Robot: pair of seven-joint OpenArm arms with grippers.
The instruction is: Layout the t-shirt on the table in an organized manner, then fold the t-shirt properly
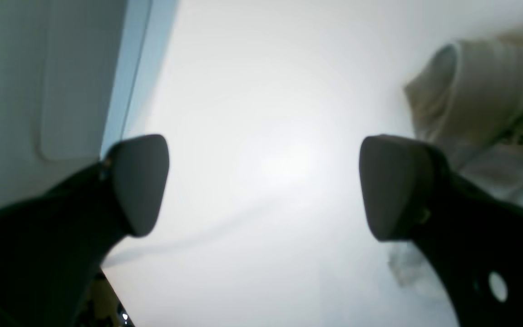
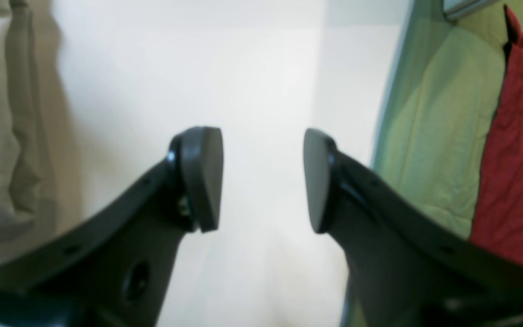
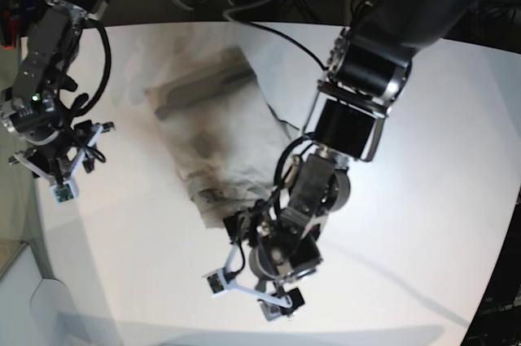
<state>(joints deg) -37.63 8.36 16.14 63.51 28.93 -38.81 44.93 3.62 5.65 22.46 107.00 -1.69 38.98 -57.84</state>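
Centrally, one t-shirt (image 3: 216, 138) lies on the table (image 3: 423, 199); it is a single light beige cloth, gathered into a rough elongated bundle running from the far left-centre toward the near centre; folds and creases cross its surface, and no sleeve is laid out flat; its near end shows a patch of small printed marks and lies close beside the left arm's wrist. One table is present, white and matte, with a curved edge at the near side.

Two grippers are in view. The left gripper (image 3: 248, 289) sits at the near centre of the base view, near the shirt's near end, over bare tabletop; in the left wrist view the left gripper (image 1: 263, 186) has its two pads spread wide with only white table between them; nothing is held; a rolled edge of the t-shirt (image 1: 479, 95) lies just to the right of the right pad.

The right gripper (image 3: 67, 179) sits at the left edge of the table, well apart from the shirt; in the right wrist view the right gripper (image 2: 263, 179) has its two pads parted at a moderate gap, empty, over bare table; the t-shirt (image 2: 2, 118) shows at the left edge of that view; one red cloth (image 2: 515, 150) and one pale green cloth (image 2: 438, 131) lie beyond the table edge at the right.
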